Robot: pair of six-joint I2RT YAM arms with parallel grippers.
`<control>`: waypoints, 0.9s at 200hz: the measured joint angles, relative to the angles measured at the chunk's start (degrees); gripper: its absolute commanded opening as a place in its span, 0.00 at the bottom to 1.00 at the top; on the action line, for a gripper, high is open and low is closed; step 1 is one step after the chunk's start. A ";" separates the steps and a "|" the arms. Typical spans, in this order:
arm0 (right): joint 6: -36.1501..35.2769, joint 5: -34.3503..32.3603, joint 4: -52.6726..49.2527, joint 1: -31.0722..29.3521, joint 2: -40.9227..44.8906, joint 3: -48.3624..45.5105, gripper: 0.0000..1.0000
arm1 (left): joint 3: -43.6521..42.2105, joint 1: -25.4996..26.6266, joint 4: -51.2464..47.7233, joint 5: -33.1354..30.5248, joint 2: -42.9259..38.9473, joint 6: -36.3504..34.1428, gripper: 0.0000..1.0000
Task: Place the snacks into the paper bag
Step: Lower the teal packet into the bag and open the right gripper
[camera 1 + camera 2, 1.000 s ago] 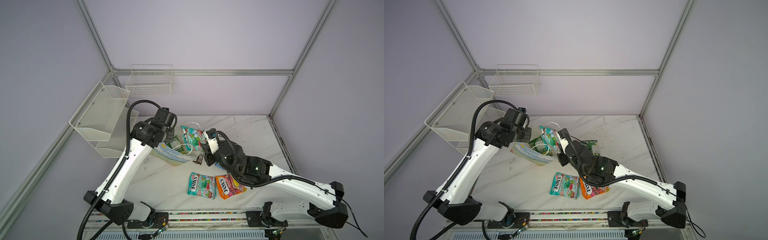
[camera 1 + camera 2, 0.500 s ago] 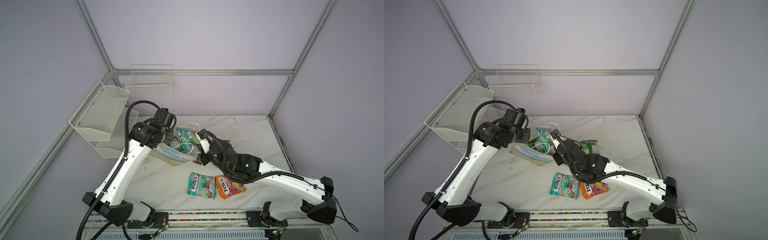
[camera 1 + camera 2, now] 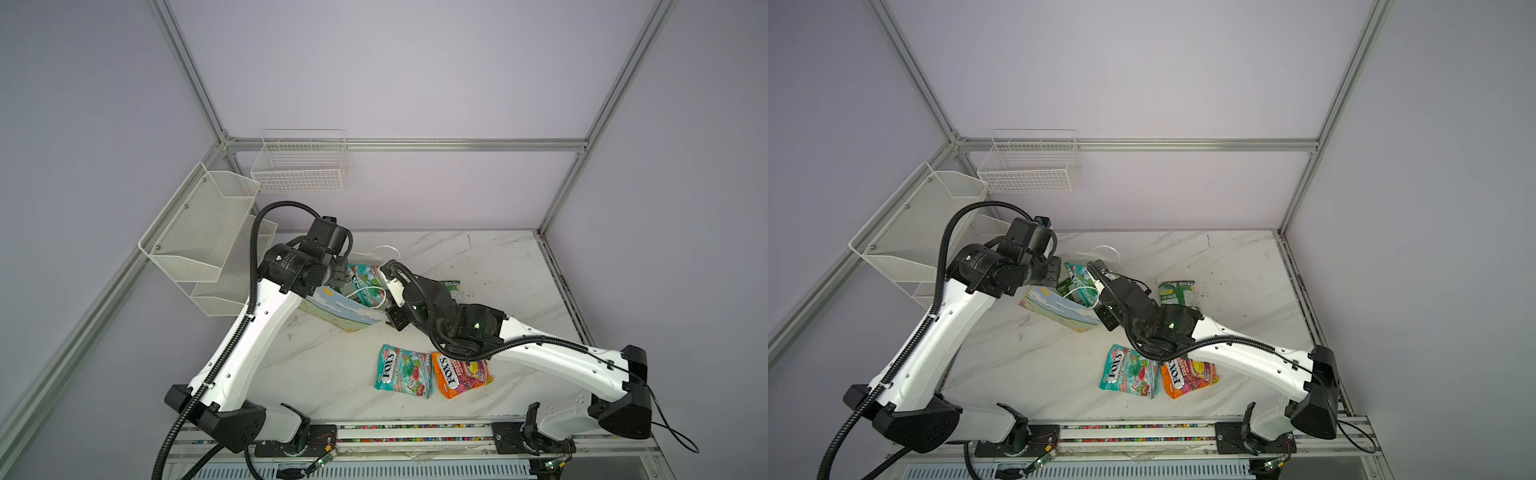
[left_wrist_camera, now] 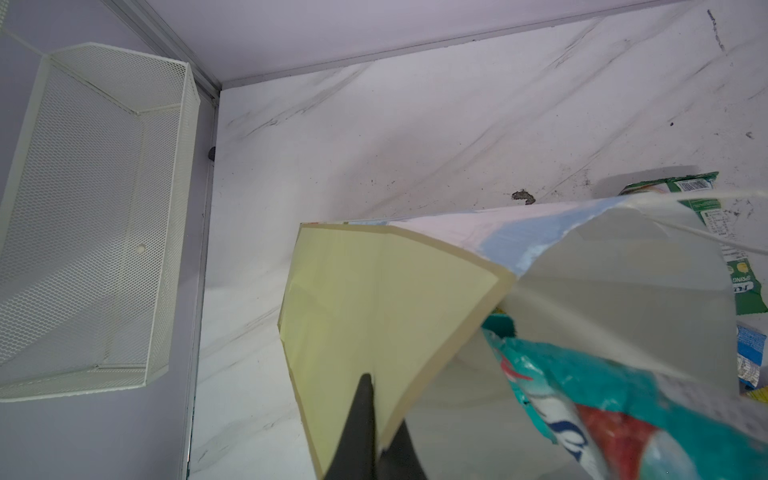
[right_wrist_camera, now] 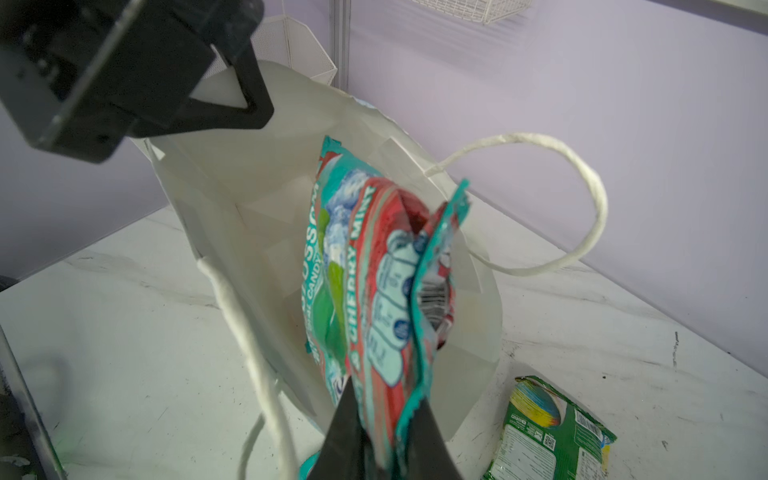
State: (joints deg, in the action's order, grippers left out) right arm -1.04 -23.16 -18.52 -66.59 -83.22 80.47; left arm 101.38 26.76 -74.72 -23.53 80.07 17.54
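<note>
I pinch rim of paper bag [image 5: 257, 174] tight in left gripper [image 4: 380, 428]; right gripper [image 5: 388, 428] clamps teal candy bag [image 5: 374, 257], halfway inside paper bag mouth. Green packet [image 5: 552, 432] lies just beside paper bag.

The paper bag [image 3: 340, 309] sits tilted on the table [image 3: 490, 257], left of centre. A cherry-mint packet [image 5: 374, 270] sticks partway into its mouth. In front of the bag, near the table's front edge, the left FOX'S packet [image 3: 404, 371] touches the right FOX'S packet [image 3: 459, 372]. A loose packet [image 3: 1177, 293] lies to the right of the bag, behind both.
</note>
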 measured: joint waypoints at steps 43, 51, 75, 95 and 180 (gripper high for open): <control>-0.79 0.04 -0.17 -0.02 0.00 0.61 0.00 | 0.00 0.00 -0.02 0.20 -0.11 0.04 0.00; -0.85 0.07 -0.15 -0.02 -0.04 0.70 0.00 | 0.00 0.00 -0.02 0.20 -0.11 0.04 0.00; -1.05 0.07 -0.15 -0.02 -0.24 0.90 0.00 | 0.00 0.00 -0.02 0.28 -0.11 0.04 0.00; -1.22 0.09 -0.17 -0.02 -0.79 1.29 0.00 | 0.00 0.00 -0.02 0.33 -0.11 0.04 0.00; -2.05 0.39 0.04 -0.02 -2.64 2.47 0.00 | 0.00 0.00 -0.04 0.35 -0.20 0.07 0.00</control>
State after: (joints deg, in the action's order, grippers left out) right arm -3.09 -22.76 -18.48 -66.61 -85.86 82.94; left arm 101.38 26.76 -74.76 -23.18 79.88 17.61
